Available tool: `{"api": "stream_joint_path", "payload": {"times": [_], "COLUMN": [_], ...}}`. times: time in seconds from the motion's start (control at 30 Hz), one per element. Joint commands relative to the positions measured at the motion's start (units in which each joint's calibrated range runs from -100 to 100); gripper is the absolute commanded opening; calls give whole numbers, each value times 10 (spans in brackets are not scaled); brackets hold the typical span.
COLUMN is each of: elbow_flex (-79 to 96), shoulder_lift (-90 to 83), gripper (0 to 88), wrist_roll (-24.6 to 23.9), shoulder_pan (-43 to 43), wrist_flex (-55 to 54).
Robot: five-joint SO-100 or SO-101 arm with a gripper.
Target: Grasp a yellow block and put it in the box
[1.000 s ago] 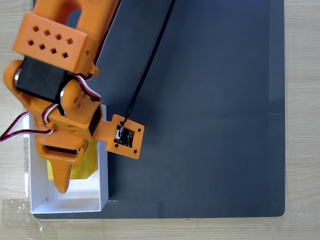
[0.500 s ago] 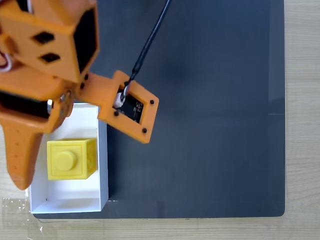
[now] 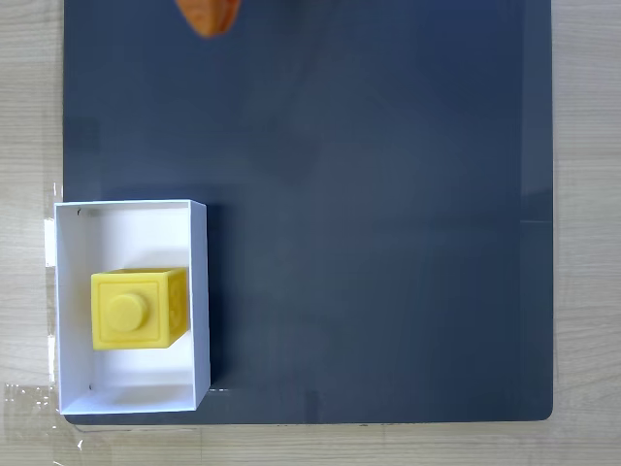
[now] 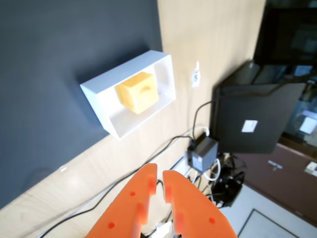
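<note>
Pale wooden worktop [image 3: 587, 233] under a dark grey mat [image 3: 388, 194]; beyond the worktop's edge in the wrist view, a black monitor [image 4: 247, 119], a small grey power box [image 4: 202, 153] and loose cables [image 4: 163, 148]. One white box [image 3: 199, 291] at the mat's left edge in the fixed view, open-topped, one long wall overhanging the wood; one yellow block [image 3: 138, 309] inside it, stud facing up, resting on the box floor toward the right wall and nearer the lower end, clear of the upper end. Same block [image 4: 137, 92] seen in the wrist view, sitting midway along the box [image 4: 99, 94]. Orange gripper [image 4: 159, 173] at the bottom of the wrist view, well apart from the box and block, out past the mat over the wood edge; jaws drawn narrow, only a thin slit between the tips, nothing held. Orange tip of the arm [image 3: 207, 15] just showing at the top edge of the fixed view, far from the box. One white sticker on the monitor's back, writing too small to read; no legible brand on block or box.
</note>
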Motion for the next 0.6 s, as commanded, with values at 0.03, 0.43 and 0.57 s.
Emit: {"api": "stream_joint_path", "payload": {"times": [0.03, 0.43, 0.57], "elbow_flex": [79, 761, 987], "shoulder_lift": [-135, -474, -594], "gripper": [11, 11, 11], "wrist_roll": [-2, -3, -2], "shoulder_pan": [-20, -113, -122], "wrist_flex": [5, -211, -255]}}
